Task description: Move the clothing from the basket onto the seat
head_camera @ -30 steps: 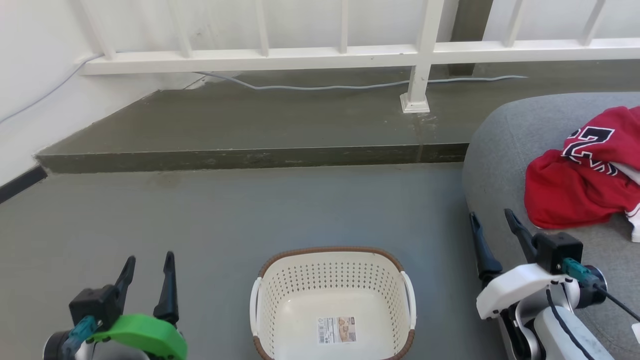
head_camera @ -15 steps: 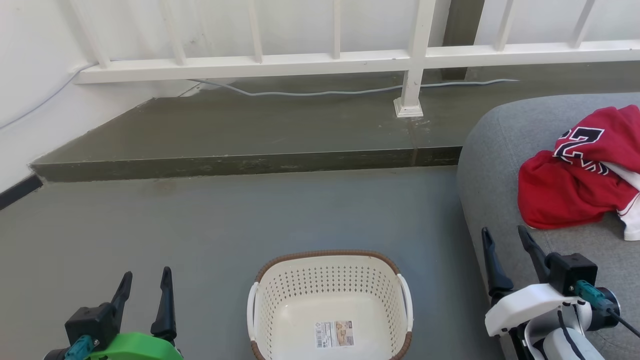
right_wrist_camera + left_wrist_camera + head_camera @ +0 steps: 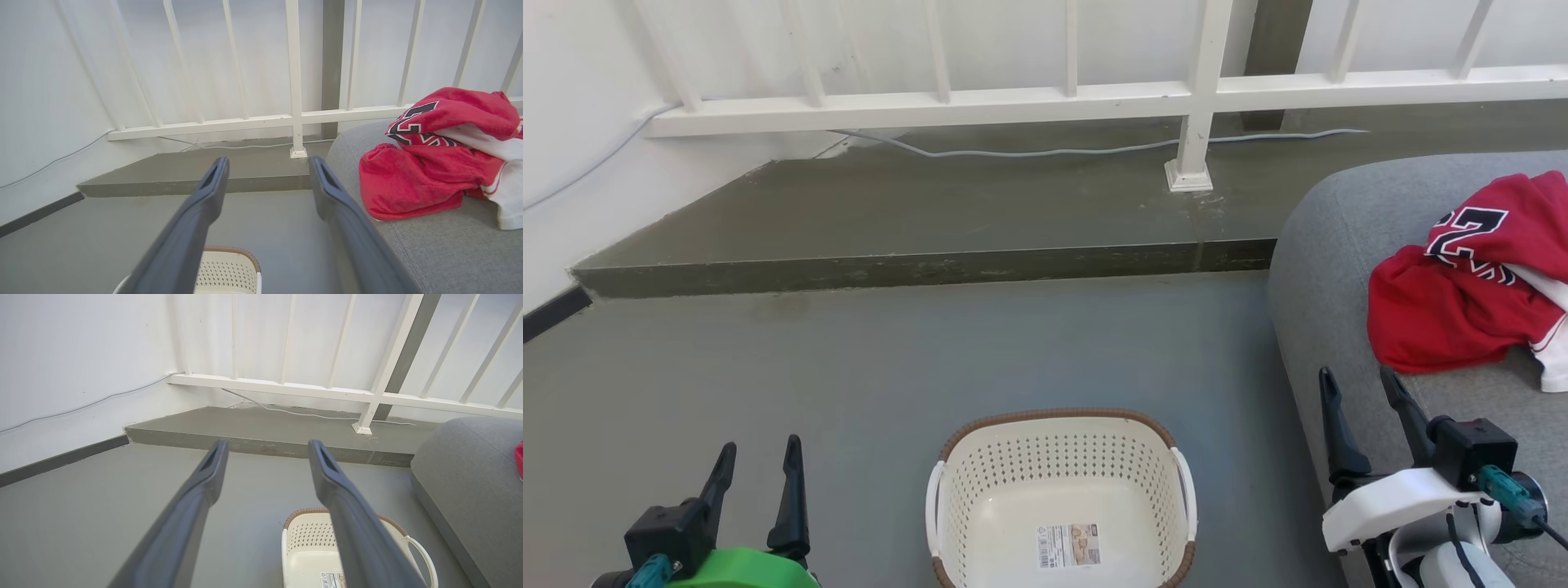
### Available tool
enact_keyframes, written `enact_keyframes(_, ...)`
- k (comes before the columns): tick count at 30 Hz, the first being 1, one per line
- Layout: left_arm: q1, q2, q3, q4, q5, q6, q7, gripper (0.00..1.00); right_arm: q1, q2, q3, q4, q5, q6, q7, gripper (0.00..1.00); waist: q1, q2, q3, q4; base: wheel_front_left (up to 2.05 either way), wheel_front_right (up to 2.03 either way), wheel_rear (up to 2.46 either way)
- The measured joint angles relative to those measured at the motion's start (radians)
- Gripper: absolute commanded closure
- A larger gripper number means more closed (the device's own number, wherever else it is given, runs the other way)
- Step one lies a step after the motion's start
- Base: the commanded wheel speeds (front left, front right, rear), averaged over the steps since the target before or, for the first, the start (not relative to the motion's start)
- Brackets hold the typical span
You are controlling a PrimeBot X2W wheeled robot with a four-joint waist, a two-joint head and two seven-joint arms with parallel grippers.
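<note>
While my left gripper and right gripper stand open, holding nothing, I find the clothing heaped on the seat, apart from the basket. Risk: the right gripper, near the heap, could snag it and drag it off the seat if I swing carelessly.

— Where's the clothing?
— Crumpled red heap, white trim and a black number showing, on the grey seat, right; cream basket upright, near centre, left of it; sticker on its base.
</note>
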Motion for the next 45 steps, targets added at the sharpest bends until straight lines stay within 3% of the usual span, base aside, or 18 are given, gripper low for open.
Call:
enact_keyframes(7,0.007,-0.004,0.01,-0.024,0.001,0.0,0.0,0.0,0.016,-0.003,-0.014,-0.03,-0.006,-0.001,0.003,0.0,0.0,0.0,0.003,0.003,0.0,0.0,0.0)
enact_keyframes(8,0.01,-0.006,0.009,-0.02,0.0,0.0,0.001,1.0,0.016,-0.002,-0.014,-0.026,-0.006,0.0,0.002,1.0,0.0,0.0,0.003,0.003,0.0,0.0,0.0)
enact_keyframes(19,0.033,-0.043,-0.003,0.033,-0.045,-0.01,0.012,1.0,0.053,0.026,-0.011,0.022,0.039,0.011,0.007,1.0,0.0,0.0,0.007,0.003,0.0,0.0,0.0)
enact_keyframes(45,0.024,-0.082,0.088,0.046,-0.346,-0.066,0.103,1.0,0.029,0.049,-0.095,0.026,0.408,0.064,0.095,1.0,0.0,0.0,0.022,0.003,0.0,0.0,0.0)
